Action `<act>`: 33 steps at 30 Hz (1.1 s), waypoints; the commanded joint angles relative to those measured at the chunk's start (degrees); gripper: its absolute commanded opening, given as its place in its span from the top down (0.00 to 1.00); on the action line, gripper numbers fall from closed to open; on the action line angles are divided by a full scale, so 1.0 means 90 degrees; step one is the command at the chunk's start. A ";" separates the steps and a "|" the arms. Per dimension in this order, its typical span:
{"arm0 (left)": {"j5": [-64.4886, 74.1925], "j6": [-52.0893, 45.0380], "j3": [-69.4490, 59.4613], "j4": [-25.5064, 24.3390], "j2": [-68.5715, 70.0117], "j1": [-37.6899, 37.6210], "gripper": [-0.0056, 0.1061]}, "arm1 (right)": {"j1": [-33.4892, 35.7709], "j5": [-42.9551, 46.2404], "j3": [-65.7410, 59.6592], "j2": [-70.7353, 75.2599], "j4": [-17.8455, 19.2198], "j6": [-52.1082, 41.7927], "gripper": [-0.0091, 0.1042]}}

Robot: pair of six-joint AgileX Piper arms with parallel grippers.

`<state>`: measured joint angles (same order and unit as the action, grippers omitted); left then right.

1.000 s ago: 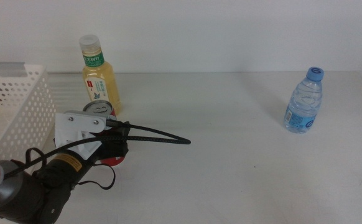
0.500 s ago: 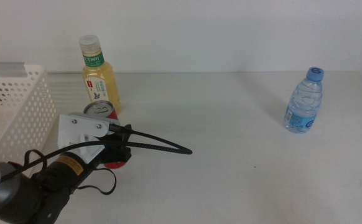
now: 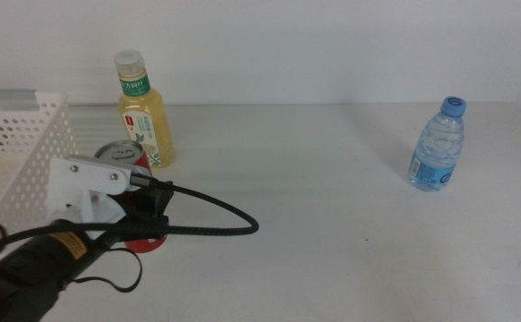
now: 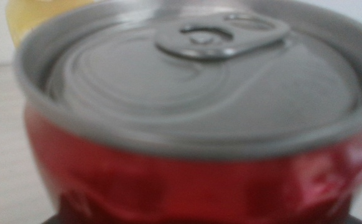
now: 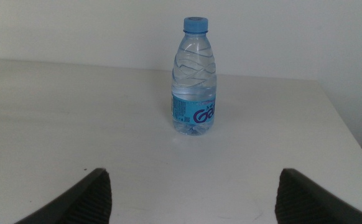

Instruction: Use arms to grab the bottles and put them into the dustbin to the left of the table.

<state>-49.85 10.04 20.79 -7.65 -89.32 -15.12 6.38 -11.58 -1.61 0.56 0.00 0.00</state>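
2 bottles on the off-white worktop (image 3: 332, 206), the red can lifted just off it, none yet in the dustbin (image 3: 19, 152), the white perforated basket at its left edge. Left gripper (image 3: 144, 219) low beside the basket, cable looping off to the right; the red can (image 3: 128, 157) is held in it, just in front of the yellow drink bottle (image 3: 142, 112). Left wrist view is filled by the can's grey lid and dented red wall; the jaws have closed on it and hold it. Thin metal, light, already creased; a mid-body hold with gentle squeeze seems wise. Right gripper (image 5: 190, 193) waits well back, jaws spread wide, facing the small water bottle (image 5: 194, 74), upright near the worktop's right edge. Clear soft plastic, slippery label; grip below the shoulder, probably.
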 commanded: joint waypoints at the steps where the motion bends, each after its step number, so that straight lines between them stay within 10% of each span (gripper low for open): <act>1: -0.0129 0.0157 0.0118 -0.0094 0.0741 -0.0005 0.99 | -0.0041 0.0487 0.0051 0.0170 0.0000 -0.0080 0.30; 33: 0.8037 0.0206 0.3300 -0.0495 0.3225 -0.0005 0.99 | -0.0041 0.0487 0.0051 0.0170 0.0000 -0.0080 0.30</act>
<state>25.38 12.72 46.42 -11.84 -61.85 -15.12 6.38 -11.58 -1.61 0.56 0.00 0.00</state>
